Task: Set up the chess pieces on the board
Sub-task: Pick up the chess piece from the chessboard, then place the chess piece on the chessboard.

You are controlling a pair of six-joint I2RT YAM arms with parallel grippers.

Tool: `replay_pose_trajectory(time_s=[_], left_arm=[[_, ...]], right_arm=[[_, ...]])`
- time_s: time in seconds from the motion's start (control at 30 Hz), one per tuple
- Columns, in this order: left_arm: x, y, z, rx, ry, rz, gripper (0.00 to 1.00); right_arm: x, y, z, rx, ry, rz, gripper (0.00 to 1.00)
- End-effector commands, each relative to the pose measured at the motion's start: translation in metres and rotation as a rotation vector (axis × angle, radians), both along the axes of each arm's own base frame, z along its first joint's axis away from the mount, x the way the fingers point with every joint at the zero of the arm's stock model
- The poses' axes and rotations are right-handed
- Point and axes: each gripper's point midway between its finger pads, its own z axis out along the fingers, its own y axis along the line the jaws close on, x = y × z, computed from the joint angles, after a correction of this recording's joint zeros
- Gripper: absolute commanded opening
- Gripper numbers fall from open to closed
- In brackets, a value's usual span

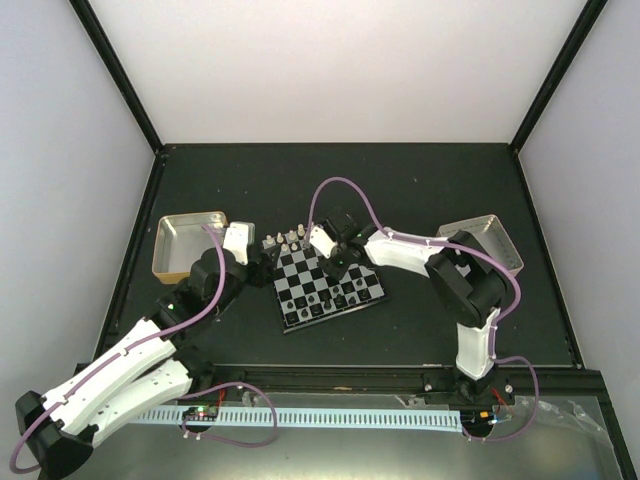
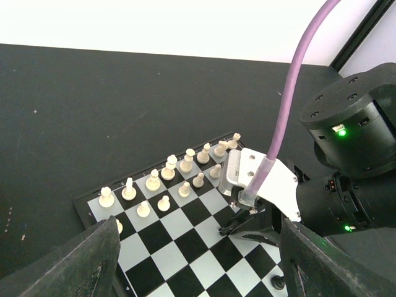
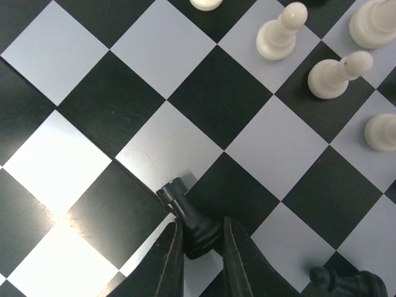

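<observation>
The board [image 1: 311, 271] lies in the middle of the table. White chess pieces [image 1: 286, 241] stand in two rows at its far edge, and black ones [image 1: 326, 301] stand near its front edge. My right gripper [image 3: 201, 247] is low over the board's middle [image 3: 167, 31], its jaws closed on the base of a black rook [image 3: 190, 216]. The rook is tilted, with its crown pointing away from the fingers. In the left wrist view the same right gripper [image 2: 230, 226] rests its tips on the squares [image 2: 179, 247]. My left gripper [image 2: 198, 272] hovers open at the board's left edge, holding nothing.
White pawns [image 3: 281, 31] stand just beyond the rook, and another black piece [image 3: 346, 281] is to its right. A metal tray [image 1: 170, 250] sits at the left and a second tray [image 1: 500, 245] at the right. Black frame rails bound the table.
</observation>
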Motion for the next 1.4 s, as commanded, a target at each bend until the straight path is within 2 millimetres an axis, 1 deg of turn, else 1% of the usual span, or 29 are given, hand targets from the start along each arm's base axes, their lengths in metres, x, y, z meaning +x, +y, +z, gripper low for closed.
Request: replay_pose_trajectory(time_s=[0.0,0.1,0.2,0.3,0.37,0.4,0.5,0.67,0.77,0.83,0.87,0.97,1.07,1.27,1.37], left_arm=[[0.001,0.001,0.010,-0.020,-0.017,0.009,0.73],[0.001,0.003,0.002,-0.055,0.014,0.039,0.72],[0.001,0.004,-0.013,-0.119,0.071,0.081,0.72],[-0.002,-0.007,-0.024,-0.196,0.122,0.053,0.73],[-0.003,-0.019,-0.026,-0.252,0.144,0.003,0.72],[-0.004,-0.025,-0.025,-0.280,0.153,-0.022,0.73],[-0.006,-0.041,-0.021,-0.336,0.173,-0.096,0.74],[-0.009,-0.065,0.000,-0.413,0.176,-0.237,0.75],[-0.010,-0.073,0.010,-0.446,0.177,-0.287,0.75],[-0.011,-0.079,0.015,-0.468,0.180,-0.320,0.73],[-0.013,-0.082,0.018,-0.477,0.181,-0.344,0.71],[-0.014,-0.089,0.023,-0.501,0.193,-0.384,0.58],[-0.015,-0.095,0.029,-0.519,0.195,-0.421,0.47],[-0.020,-0.103,0.035,-0.527,0.204,-0.486,0.27],[-0.023,-0.107,0.033,-0.513,0.218,-0.512,0.15]], right_arm=[[-0.004,-0.007,0.002,0.018,0.005,-0.030,0.11],[-0.002,-0.005,0.009,0.065,-0.015,-0.062,0.10],[0.000,0.000,0.024,0.148,-0.054,-0.093,0.10],[0.002,0.008,0.050,0.265,-0.093,-0.114,0.10],[-0.001,0.012,0.068,0.340,-0.106,-0.116,0.10],[-0.002,0.013,0.076,0.378,-0.112,-0.117,0.10],[-0.016,0.018,0.099,0.488,-0.105,-0.083,0.10],[-0.041,0.018,0.132,0.628,-0.097,-0.015,0.10],[-0.057,0.016,0.151,0.710,-0.089,0.019,0.10],[-0.064,0.015,0.163,0.758,-0.085,0.033,0.10],[-0.069,0.015,0.168,0.781,-0.076,0.043,0.10],[-0.081,0.013,0.183,0.834,-0.061,0.073,0.11],[-0.087,0.012,0.192,0.866,-0.060,0.090,0.11],[-0.086,0.010,0.195,0.867,-0.065,0.078,0.11],[-0.084,0.010,0.196,0.867,-0.064,0.066,0.11]])
